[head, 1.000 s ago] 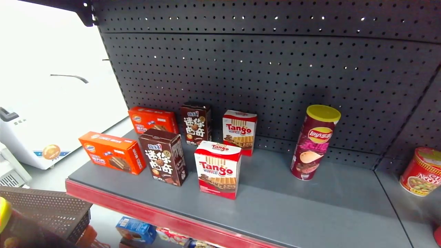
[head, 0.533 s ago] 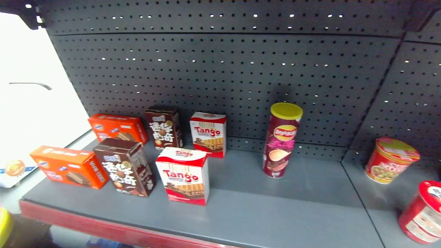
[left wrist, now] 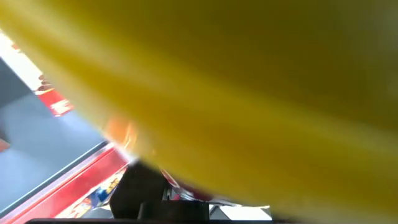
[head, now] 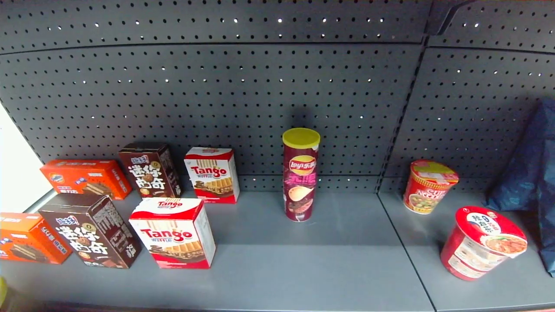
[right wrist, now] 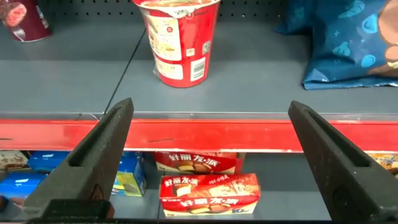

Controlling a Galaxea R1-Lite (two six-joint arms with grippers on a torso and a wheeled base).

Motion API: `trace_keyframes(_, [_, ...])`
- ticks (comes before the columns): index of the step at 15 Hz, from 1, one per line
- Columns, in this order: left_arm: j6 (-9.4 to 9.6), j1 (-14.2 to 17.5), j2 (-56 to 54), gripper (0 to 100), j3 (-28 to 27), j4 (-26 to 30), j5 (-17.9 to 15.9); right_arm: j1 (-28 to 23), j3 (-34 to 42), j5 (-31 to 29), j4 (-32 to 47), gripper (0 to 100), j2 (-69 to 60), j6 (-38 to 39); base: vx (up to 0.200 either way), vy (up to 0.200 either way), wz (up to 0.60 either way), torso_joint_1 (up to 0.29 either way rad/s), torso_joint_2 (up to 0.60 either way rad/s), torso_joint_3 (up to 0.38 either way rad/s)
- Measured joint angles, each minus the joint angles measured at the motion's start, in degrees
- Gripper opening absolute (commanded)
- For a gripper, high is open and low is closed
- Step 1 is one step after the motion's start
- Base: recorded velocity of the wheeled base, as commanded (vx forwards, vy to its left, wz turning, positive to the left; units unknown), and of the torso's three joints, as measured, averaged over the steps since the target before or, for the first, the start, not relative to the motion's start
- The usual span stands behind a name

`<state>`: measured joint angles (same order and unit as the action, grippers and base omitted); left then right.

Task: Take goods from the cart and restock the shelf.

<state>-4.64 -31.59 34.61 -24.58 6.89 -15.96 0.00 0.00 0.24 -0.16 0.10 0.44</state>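
We see the right gripper [right wrist: 209,106] with jaws wide apart at the shelf [right wrist: 205,134] edge, bare room flanking the chips can [head: 300,173]

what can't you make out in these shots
Left wrist view: a blurred yellow surface sits right at the lens; what it is cannot be told, and it hides much behind it.
Head view: the dark blue crinkled bag is cut by the right edge, the front orange cardboard box by the left.
Right wrist view: the red paper noodle cup is cut at the top edge.
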Motion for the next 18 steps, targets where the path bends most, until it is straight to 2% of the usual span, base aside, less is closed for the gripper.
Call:
trace_keyframes(5, [0.02, 0.56, -2.32, 0, 0.13, 0.04, 2.22, 0.0, 0.0, 0.0, 0.0, 100, 0.0, 0.0, 0.0, 0.0, 0.0, 0.0, 0.0, 0.0])
trace_keyframes(7, [0.41, 0.56, -2.72, 0, -0.33, 0.06, 4.19, 0.0, 0.0, 0.33, 0.0, 100, 0.0, -0.33, 0.0, 0.0, 0.0, 0.0, 0.0, 0.0])
trace_keyframes(9, [0.44, 0.56, -3.5, 0, -0.72, 0.61, 7.56, -0.13, -0.44, -0.27, 0.02, 100, 0.94, 2.35, 0.0, 0.0, 0.0, 0.0, 0.0, 0.0])
trace_keyframes(11, [0.68, 0.61, -4.21, 0, -1.99, 4.08, 8.37, 0.51, -5.47, -0.11, -0.52, 100, 5.11, 4.75, 0.0, 0.0, 0.0, 0.0, 0.0, 0.0])
trace_keyframes(12, [1.08, 0.55, -4.44, 0, -3.39, 6.94, 8.57, 1.71, -9.5, 0.68, -0.93, 100, 8.67, 3.3, 0.0, 0.0, 0.0, 0.0, 0.0, 0.0])
trace_keyframes(15, [1.61, 0.48, -5.1, 0, -5.11, 7.73, 8.77, 9.45, -20.26, 4.77, -1.43, 100, 19.41, -8.09, 0.0, 0.0, 0.0, 0.0, 0.0, 0.0])
trace_keyframes(18, [1.52, 0.55, -5.64, 0, -4.94, 7.8, 8.74, 18.38, -26.73, 9.12, -1.51, 100, 29.55, -8.67, 0.0, 0.0, 0.0, 0.0, 0.0, 0.0])
